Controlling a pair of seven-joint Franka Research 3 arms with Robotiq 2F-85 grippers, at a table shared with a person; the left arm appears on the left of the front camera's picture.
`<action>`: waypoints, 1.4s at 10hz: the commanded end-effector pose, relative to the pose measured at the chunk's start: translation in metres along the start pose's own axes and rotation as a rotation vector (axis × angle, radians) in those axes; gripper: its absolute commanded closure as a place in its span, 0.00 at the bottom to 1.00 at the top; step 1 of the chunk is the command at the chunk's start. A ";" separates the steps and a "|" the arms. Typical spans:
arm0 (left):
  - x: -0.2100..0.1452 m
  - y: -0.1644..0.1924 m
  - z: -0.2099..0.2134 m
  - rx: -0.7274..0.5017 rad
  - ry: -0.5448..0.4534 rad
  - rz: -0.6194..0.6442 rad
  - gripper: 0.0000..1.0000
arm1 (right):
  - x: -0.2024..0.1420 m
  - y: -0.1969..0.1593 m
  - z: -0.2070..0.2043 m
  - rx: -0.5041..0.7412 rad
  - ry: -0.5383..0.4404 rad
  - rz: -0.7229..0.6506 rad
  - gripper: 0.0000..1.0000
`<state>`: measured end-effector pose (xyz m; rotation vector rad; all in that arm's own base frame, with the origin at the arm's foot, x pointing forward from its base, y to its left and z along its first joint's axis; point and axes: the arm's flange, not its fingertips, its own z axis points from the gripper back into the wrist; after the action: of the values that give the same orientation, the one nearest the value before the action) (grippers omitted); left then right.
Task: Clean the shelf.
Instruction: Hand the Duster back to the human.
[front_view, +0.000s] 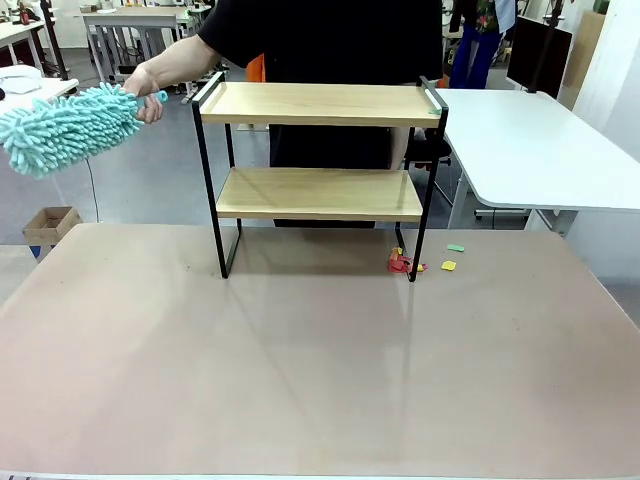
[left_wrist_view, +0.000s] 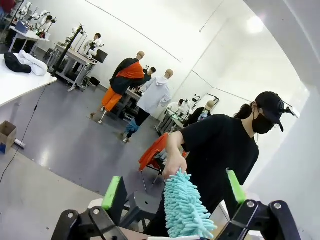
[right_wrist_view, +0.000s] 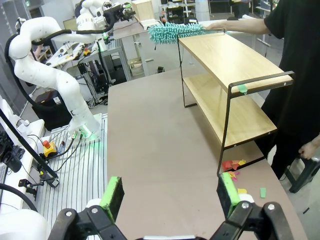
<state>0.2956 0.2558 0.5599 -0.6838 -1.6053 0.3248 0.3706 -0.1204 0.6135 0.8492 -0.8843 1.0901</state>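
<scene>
At far left of the front view, a fluffy turquoise chenille duster (front_view: 60, 127) is held out by the person's hand (front_view: 145, 95), its head of soft, noodle-like strands hanging off the left end of the shelf (front_view: 320, 104) and apart from the boards. The same duster is seen between the green pads of the left pincer (left_wrist_view: 174, 192), whose jaws are spread wide with nothing between them; the duster lies well beyond the fingers and is not touched.

Moving to the middle, the shelf is found standing upright at the far side of the desk (front_view: 300, 370), just in front of the person. Two smooth, light wooden boards are carried in a thin black metal frame on four slim legs, with small green tape tabs at the top rail. Both boards look bare, so the sweeping is judged largely done or nearly so.

Further right, by the shelf's right front leg, a small heap of coloured paper scraps (front_view: 404, 264) is left on the matte, pinkish-beige desk, with loose green and yellow bits beside it. That litter is judged to be what remains.

At the right, the right pincer (right_wrist_view: 171, 194) is held wide apart and empty above the desk.
</scene>
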 end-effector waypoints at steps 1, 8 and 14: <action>0.000 -0.007 -0.002 -0.012 0.000 -0.004 0.00 | 0.001 0.000 0.001 -0.006 0.003 0.010 0.00; 0.000 -0.007 -0.002 -0.012 0.000 -0.004 0.00 | 0.001 0.000 0.001 -0.006 0.003 0.010 0.00; 0.000 -0.007 -0.002 -0.012 0.000 -0.004 0.00 | 0.001 0.000 0.001 -0.006 0.003 0.010 0.00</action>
<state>0.2971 0.2511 0.5631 -0.6839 -1.6051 0.3097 0.3706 -0.1204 0.6135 0.8492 -0.8843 1.0901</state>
